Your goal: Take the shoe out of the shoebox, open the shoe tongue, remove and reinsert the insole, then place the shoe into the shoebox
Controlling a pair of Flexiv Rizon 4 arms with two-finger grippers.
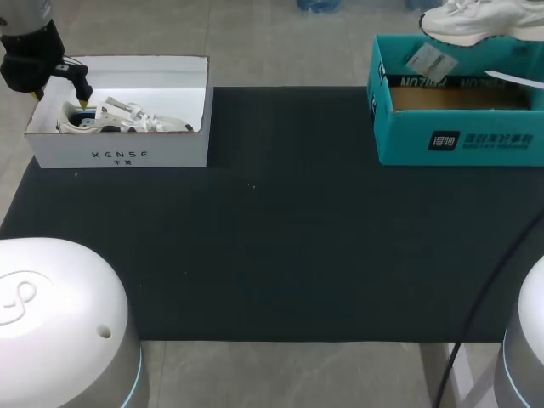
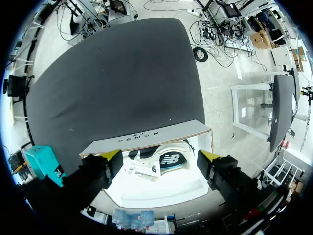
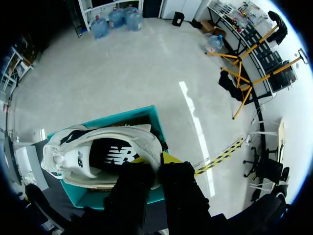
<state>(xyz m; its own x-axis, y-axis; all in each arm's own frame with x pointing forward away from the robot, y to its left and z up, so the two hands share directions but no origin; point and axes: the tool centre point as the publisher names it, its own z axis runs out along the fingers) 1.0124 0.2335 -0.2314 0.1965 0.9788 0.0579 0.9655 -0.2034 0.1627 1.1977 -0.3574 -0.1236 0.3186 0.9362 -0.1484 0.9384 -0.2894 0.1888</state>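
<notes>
1. Pale shoe (image 1: 476, 21) hangs at the table's (image 1: 280, 246) 1 o'clock in the head view, over the far rim of the teal shoebox (image 1: 459, 140). What holds it is out of sight here. A grey tag (image 1: 429, 61) lies inside that box. At 11 o'clock a white shoebox (image 1: 119, 153) holds a second shoe (image 1: 123, 117). The left gripper (image 1: 83, 102) dips in at that box's 9 o'clock end, above the heel.
2. In the left wrist view, the left gripper (image 2: 161, 156) has its claw spread wide over the white shoebox (image 2: 146, 139). One yellow tip sits on each side of the second shoe (image 2: 146, 166), whose dark insole faces up. I cannot tell whether either tip touches it. The table (image 2: 122, 78) stretches out at the gripper's 12 o'clock.
3. In the right wrist view, the right gripper (image 3: 157, 164) has its claw drawn narrow and pinched on the heel rim of the pale shoe (image 3: 98, 156). The shoe's opening faces the camera, and the teal shoebox (image 3: 142, 117) lies beneath it.
</notes>
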